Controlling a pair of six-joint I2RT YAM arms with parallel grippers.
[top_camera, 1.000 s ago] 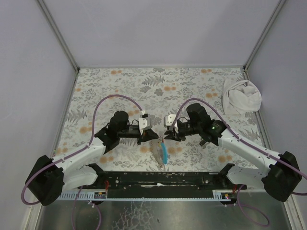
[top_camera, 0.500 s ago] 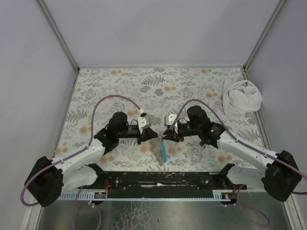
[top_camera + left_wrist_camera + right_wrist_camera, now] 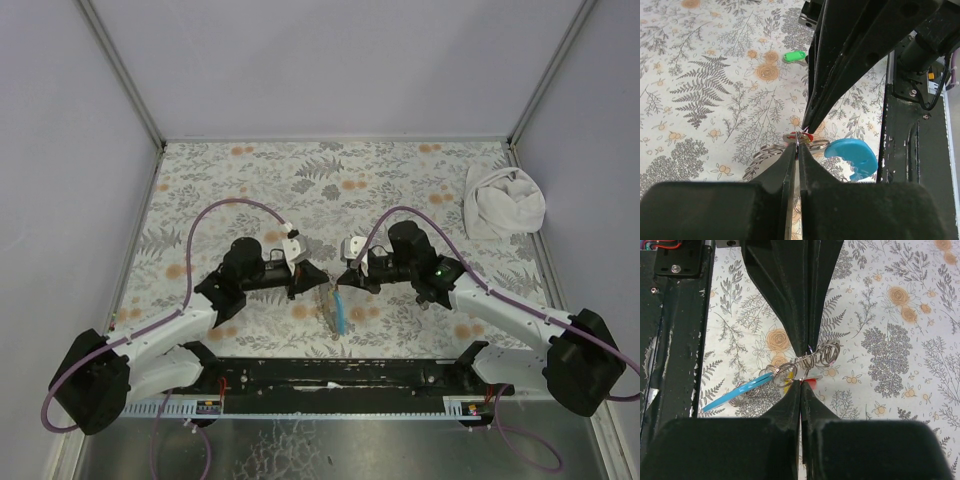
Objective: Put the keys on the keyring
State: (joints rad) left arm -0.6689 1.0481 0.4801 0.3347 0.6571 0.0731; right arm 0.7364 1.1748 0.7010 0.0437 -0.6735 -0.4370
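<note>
The keyring (image 3: pixel 339 312) lies between the two arms near the table's front edge; it is a string of thin metal loops (image 3: pixel 821 357) with a light-blue piece (image 3: pixel 852 155) (image 3: pixel 733 393). My left gripper (image 3: pixel 311 279) (image 3: pixel 797 144) is shut, pinching a wire loop of the keyring. My right gripper (image 3: pixel 341 281) (image 3: pixel 800 381) faces it tip to tip and is shut on the red key (image 3: pixel 811 382) (image 3: pixel 809 136) at its thin metal end. A yellow key (image 3: pixel 786 385) hangs among the loops. A green key (image 3: pixel 794 56) lies loose on the cloth beyond the right gripper.
A crumpled white cloth (image 3: pixel 503 202) sits at the back right. The black mounting rail (image 3: pixel 340 375) runs along the near edge, just in front of the keyring. Grey walls (image 3: pixel 90 150) close in the flowered table cover (image 3: pixel 330 180) on three sides.
The right gripper's jaws have gone from partly open to shut at the red key. Both grippers have barely moved, and the keyring has stayed in about the same spot.
</note>
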